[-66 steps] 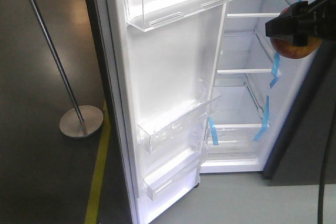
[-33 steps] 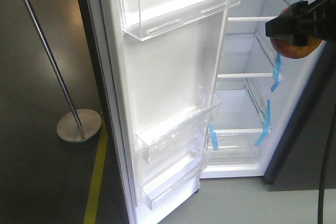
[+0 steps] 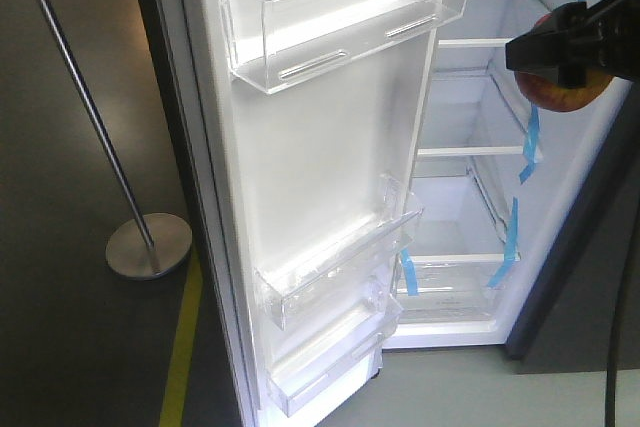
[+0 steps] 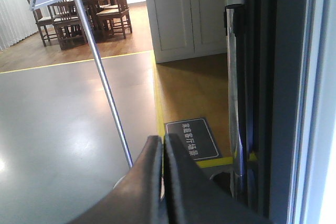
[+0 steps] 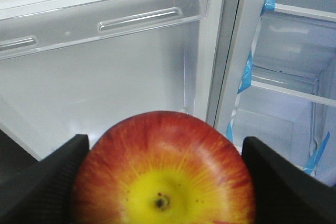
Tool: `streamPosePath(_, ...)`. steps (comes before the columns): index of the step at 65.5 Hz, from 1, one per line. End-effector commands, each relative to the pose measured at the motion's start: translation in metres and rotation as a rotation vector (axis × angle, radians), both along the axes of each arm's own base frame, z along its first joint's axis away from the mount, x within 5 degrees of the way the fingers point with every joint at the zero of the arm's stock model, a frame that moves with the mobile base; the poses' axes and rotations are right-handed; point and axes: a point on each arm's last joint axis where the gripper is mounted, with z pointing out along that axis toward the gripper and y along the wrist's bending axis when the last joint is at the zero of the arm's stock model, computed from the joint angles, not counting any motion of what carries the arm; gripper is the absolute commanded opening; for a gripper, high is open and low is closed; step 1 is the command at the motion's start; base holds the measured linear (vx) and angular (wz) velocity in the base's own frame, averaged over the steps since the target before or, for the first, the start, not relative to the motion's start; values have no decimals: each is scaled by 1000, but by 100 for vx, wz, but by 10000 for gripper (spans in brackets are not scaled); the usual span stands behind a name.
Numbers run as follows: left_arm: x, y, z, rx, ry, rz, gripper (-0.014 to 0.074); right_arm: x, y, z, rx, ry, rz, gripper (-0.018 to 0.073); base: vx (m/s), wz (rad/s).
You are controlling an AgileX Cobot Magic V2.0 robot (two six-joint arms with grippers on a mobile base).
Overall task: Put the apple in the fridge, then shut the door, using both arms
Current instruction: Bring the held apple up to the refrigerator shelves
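Right gripper has the apple clamped between its black jaws, with red skin, a yellow patch and the dark blossom end facing the camera. Behind it is the white inner wall of the door, a clear bin up top. To the right is the fridge interior — white shelves, strips of blue tape.

The apple sits gripped in the right claw. Left of the claw stands the open door with its bins; behind and below the claw lie the shelves of the fridge.
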Motion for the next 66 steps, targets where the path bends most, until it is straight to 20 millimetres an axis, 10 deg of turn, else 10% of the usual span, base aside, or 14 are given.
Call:
streamPosePath(1,0,-2,3,0,-73,-18,-8,-6,0,22,32,-113,-23,133,5,0)
streamPosePath(66,0,-2,3,0,-73,-18,-8,-6,0,22,32,-113,-23,133,5,1)
